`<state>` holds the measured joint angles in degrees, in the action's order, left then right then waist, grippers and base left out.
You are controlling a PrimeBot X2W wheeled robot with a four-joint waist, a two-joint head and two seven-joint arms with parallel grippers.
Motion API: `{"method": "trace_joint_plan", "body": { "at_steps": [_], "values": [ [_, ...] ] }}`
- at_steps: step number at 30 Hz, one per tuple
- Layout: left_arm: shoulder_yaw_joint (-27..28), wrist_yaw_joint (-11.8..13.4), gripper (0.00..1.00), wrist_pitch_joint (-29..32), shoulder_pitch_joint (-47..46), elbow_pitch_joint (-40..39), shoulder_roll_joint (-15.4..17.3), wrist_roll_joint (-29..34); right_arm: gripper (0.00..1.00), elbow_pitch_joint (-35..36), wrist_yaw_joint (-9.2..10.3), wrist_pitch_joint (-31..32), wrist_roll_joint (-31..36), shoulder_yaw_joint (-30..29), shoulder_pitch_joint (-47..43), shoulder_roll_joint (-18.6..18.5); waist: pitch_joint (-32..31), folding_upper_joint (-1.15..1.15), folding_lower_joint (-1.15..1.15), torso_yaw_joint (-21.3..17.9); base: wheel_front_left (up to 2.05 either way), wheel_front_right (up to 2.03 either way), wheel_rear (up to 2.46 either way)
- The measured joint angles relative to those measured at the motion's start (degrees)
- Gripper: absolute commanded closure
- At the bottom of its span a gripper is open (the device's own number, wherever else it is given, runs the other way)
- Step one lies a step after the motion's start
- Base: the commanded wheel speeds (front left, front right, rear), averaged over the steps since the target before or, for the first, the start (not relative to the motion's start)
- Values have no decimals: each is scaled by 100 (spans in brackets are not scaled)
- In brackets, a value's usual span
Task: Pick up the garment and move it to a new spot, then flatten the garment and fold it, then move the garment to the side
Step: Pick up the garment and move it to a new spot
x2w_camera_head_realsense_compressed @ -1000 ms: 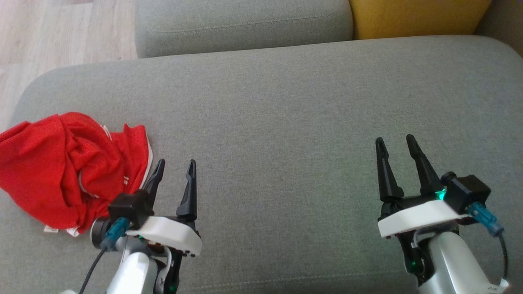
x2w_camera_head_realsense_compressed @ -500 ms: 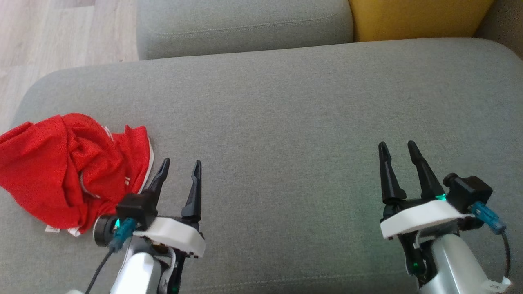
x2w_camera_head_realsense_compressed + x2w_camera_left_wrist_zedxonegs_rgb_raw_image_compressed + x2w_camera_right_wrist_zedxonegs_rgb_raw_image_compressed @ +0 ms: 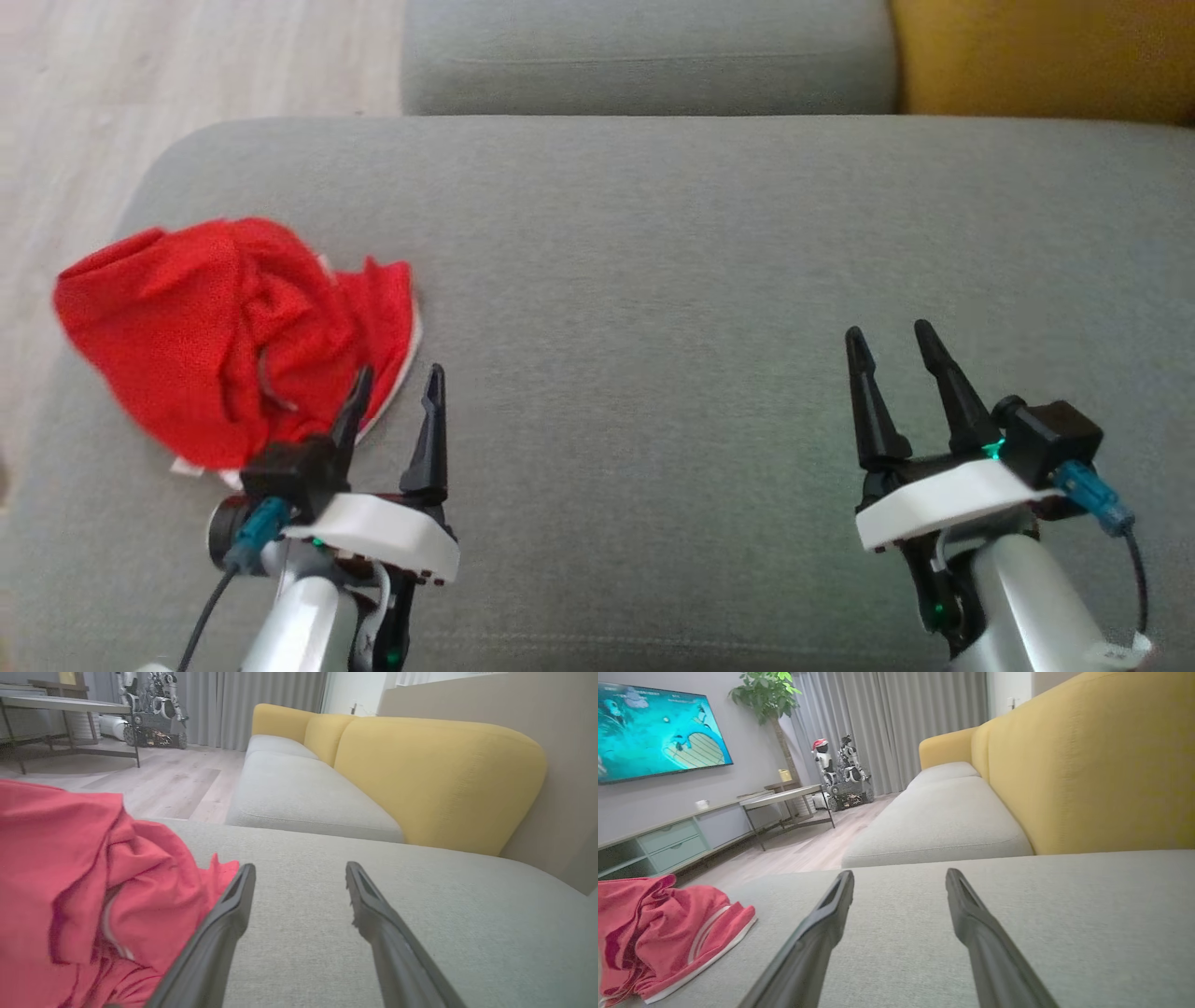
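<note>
Head view: the red garment point(image 3: 215, 327) lies crumpled on the grey sofa cushion point(image 3: 653, 261), toward 9 o'clock near the cushion's edge. The left gripper point(image 3: 400, 373) sits at the garment's 4 o'clock, jaws wide and empty, one finger crossing the hem; whether it touches cannot be told. The right gripper point(image 3: 887, 329) hovers well apart toward 3 o'clock, jaws wide, holding nothing. A yellow backrest point(image 3: 1046, 56) shows at 1 o'clock.

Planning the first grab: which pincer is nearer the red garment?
Left. The left pincer sits open at the edge of the red garment; the right pincer is open, far off across the grey cushion.
</note>
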<state>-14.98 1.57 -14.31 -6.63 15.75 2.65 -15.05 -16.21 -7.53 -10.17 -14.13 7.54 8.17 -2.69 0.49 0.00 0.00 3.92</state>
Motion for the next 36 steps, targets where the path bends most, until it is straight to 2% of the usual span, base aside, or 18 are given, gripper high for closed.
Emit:
{"method": "trace_joint_plan", "body": {
  "at_steps": [14, 21, 28, 36],
  "values": [
    [392, 46, 0, -24, 225, -226, -4, 36, 0, -24, 0, -48, -51, 390, -11, 0, -81, 0, 0, 1343, 0, 0, 0],
    [468, 44, 0, -24, 296, -260, -2, 35, 0, -38, 0, -52, -49, 414, -10, 0, -86, 0, 0, 1766, 0, 0, 0],
    [502, 48, 0, -24, 293, -333, -4, 34, 0, -37, 0, -83, -48, 412, -10, 0, 33, 0, 0, 1917, 0, 0, 0],
    [854, 34, 0, -24, 240, -341, 1, 97, 0, -12, 0, -96, -48, 389, -4, -1, 145, 0, 0, 1762, 0, 0, 0]
  ]
}}
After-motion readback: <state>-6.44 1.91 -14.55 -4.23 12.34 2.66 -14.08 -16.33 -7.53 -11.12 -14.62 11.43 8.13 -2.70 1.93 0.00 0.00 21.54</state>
